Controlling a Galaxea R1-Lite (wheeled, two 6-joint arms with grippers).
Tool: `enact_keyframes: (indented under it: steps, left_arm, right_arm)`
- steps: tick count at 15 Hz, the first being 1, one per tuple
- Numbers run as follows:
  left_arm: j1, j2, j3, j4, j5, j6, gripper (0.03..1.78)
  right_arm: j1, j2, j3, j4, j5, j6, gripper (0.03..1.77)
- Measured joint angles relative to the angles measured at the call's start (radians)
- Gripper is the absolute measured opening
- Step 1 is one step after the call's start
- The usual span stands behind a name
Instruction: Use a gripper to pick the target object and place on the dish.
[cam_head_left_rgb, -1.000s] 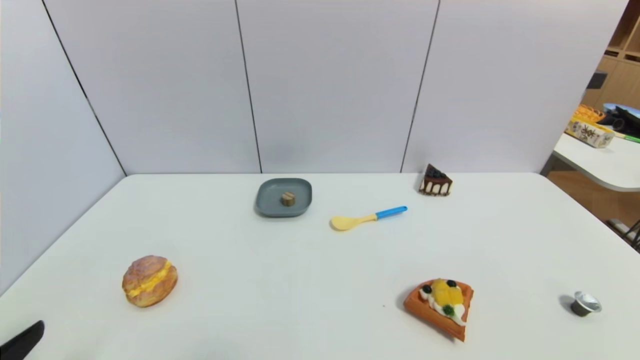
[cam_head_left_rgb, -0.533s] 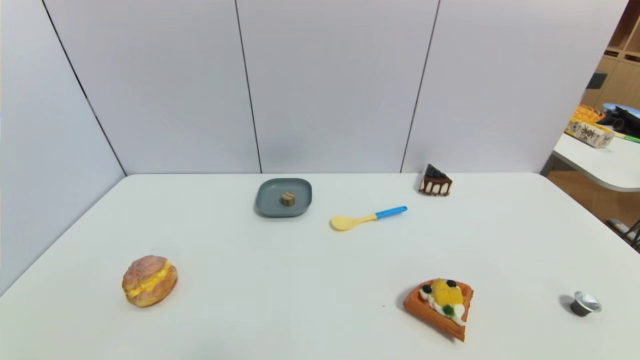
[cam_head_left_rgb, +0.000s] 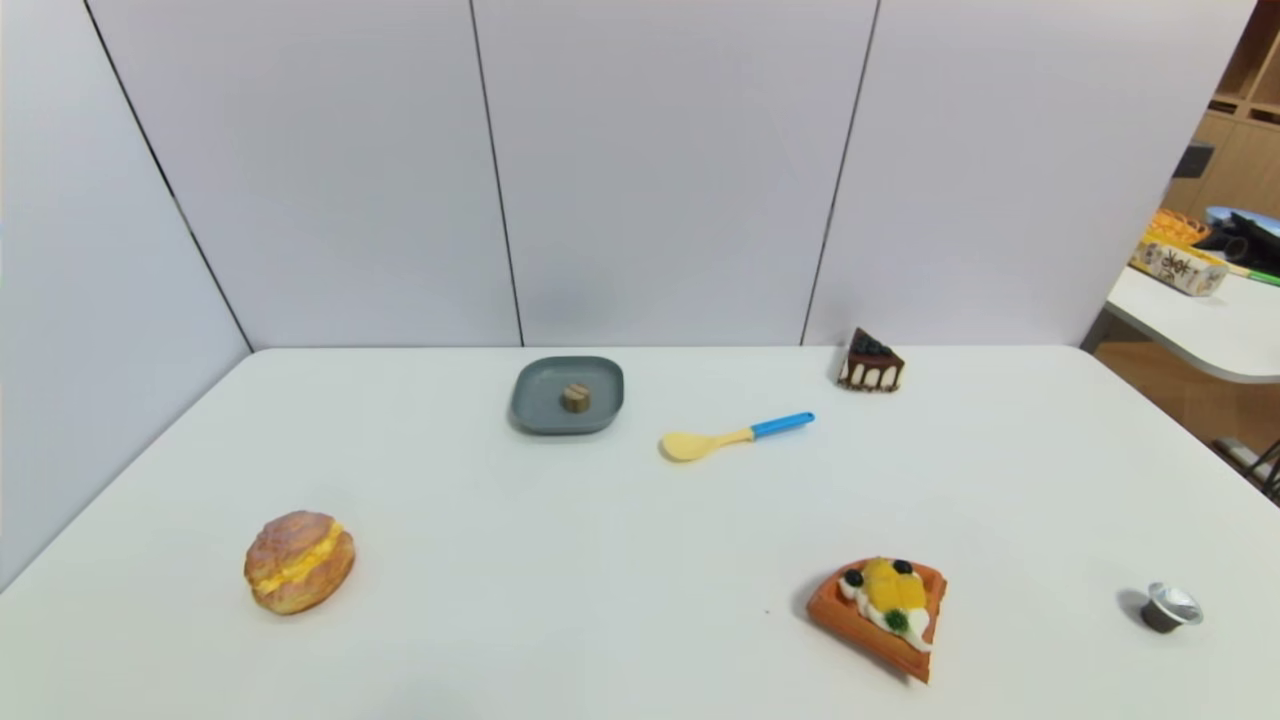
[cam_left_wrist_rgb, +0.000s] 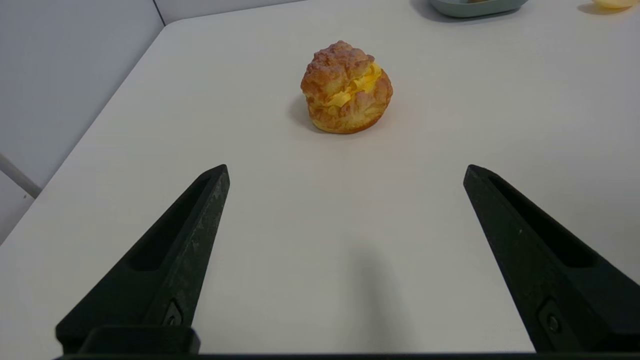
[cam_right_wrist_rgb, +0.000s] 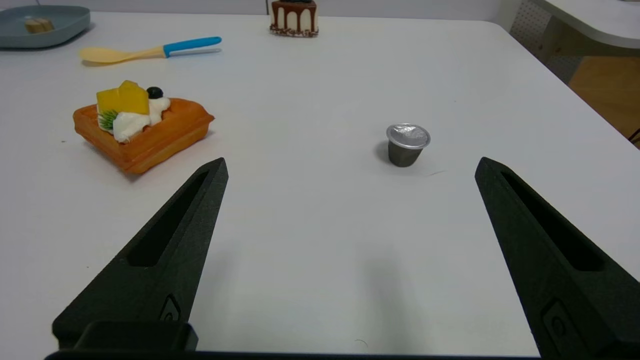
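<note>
While the target object sits upright on the dish, the left gripper near the cream puff and the right gripper farther from the dish both hang spread wide, holding nothing.

I see my left gripper with two black fingers. Each finger is long and pointy, like a thin triangle. The black looks a bit rough and dull. There is a long dent along the inside of each finger and a small screw near the wide end. My right gripper looks just the same, with black pointy fingers too.
</note>
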Motion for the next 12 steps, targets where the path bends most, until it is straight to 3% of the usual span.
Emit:
enact_keyframes:
  steps: [12]
  left_arm:
    - [0.000, 0.000, 0.001, 0.001, 0.001, -0.010, 1.69]
  right_arm:
    - [0.000, 0.000, 0.000, 0.001, 0.001, -0.001, 1.71]
